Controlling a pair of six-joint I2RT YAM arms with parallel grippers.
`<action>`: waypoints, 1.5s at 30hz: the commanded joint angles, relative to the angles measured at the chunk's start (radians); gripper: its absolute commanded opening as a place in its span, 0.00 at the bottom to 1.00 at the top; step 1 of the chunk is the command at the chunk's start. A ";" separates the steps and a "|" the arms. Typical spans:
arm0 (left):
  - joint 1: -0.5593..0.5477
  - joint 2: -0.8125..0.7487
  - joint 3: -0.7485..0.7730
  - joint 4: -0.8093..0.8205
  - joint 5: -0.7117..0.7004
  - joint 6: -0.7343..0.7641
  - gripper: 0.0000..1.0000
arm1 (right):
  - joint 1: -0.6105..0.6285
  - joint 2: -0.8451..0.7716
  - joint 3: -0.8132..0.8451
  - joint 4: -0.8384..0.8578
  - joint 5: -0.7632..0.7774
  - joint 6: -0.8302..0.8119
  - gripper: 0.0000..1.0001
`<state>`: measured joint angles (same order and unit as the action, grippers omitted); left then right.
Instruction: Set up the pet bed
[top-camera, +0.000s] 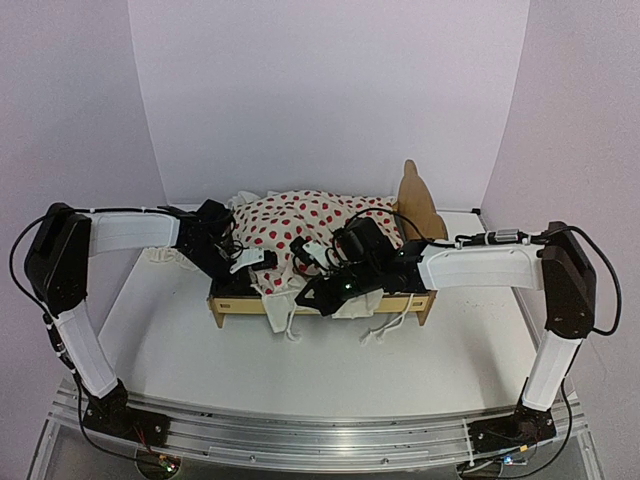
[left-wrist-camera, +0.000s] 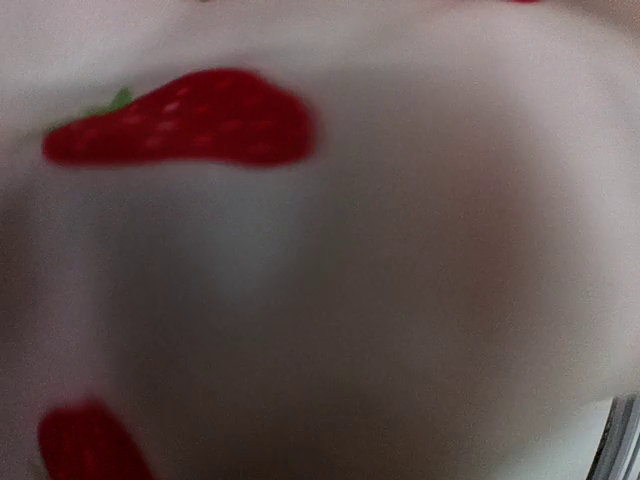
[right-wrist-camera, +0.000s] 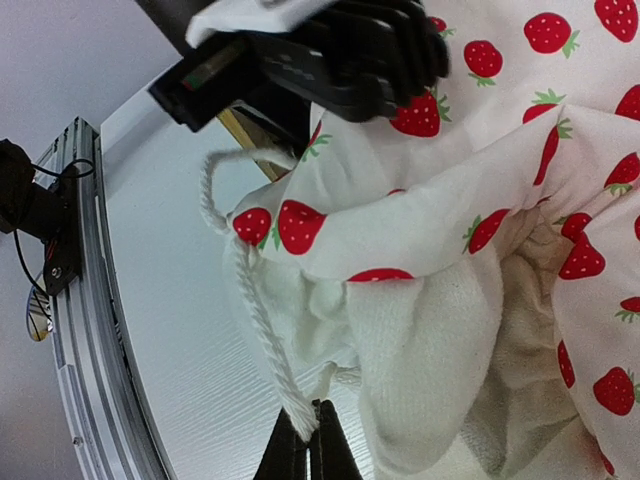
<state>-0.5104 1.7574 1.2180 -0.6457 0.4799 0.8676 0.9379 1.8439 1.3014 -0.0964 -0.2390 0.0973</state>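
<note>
At mid-tabletop (top-camera: 170, 340), the small rectangular light plywood pet bed (top-camera: 240, 306) is seen, its scalloped headboard (top-camera: 420, 200) at the right end. It is largely buried under a white strawberry-printed ruffled blanket (top-camera: 300, 225). The right jaws are closed on the blanket's white twisted cord (right-wrist-camera: 255, 330) at the near edge, presumably to draw the cloth straight. The left jaws are closed at the bed's left end; cloth fills that wrist view, so a grip cannot be confirmed.

The light plywood pet bed (top-camera: 232, 305) stands flat, its headboard apparently upright at right.
</note>
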 joint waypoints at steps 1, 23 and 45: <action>-0.005 0.076 0.045 -0.049 0.060 -0.105 0.00 | 0.004 -0.023 -0.001 0.001 0.003 0.008 0.00; -0.065 0.257 0.082 -0.156 -0.230 0.226 0.22 | 0.005 -0.003 0.029 -0.017 0.001 0.010 0.00; 0.054 0.114 0.325 -0.439 0.116 0.193 0.68 | 0.042 0.005 0.032 -0.046 -0.005 0.017 0.00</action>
<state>-0.5001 1.9404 1.4731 -0.9917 0.5424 1.0313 0.9450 1.8442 1.3014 -0.1302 -0.2355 0.1084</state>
